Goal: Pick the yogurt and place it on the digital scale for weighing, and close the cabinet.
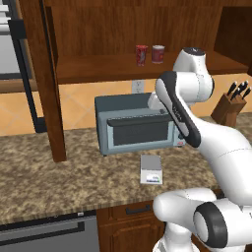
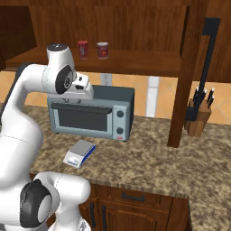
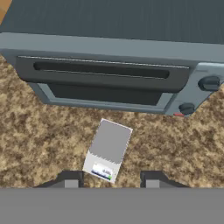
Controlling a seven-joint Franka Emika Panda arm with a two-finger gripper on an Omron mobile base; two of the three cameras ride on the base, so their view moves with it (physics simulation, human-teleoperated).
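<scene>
From the left base view the arm bends up over the counter (image 1: 59,167), its hand hidden behind its own forearm in front of one grey-blue toaster oven (image 1: 133,125). On the shelf of the open cabinet (image 1: 123,44) stand two red containers side by side: the slim yogurt (image 1: 141,54) on the left and one slightly wider can (image 1: 158,53) just beside it. One small scale (image 1: 151,169) lies on the counter before the oven, its top bare, and one knife block (image 1: 228,107) stands at the far right. In the right base view the same count holds: one yogurt (image 2: 83,49), one can (image 2: 103,50), one oven (image 2: 92,113), one scale (image 2: 79,153), one knife block (image 2: 198,115); the hand sits above the oven's top front edge, touching nothing that can be made out. The hand view looks down on the oven front and the scale (image 3: 108,149) below it; the gripper (image 3: 111,180) has its two fingertips (image 3: 71,180) standing wide apart, with nothing between them.
</scene>
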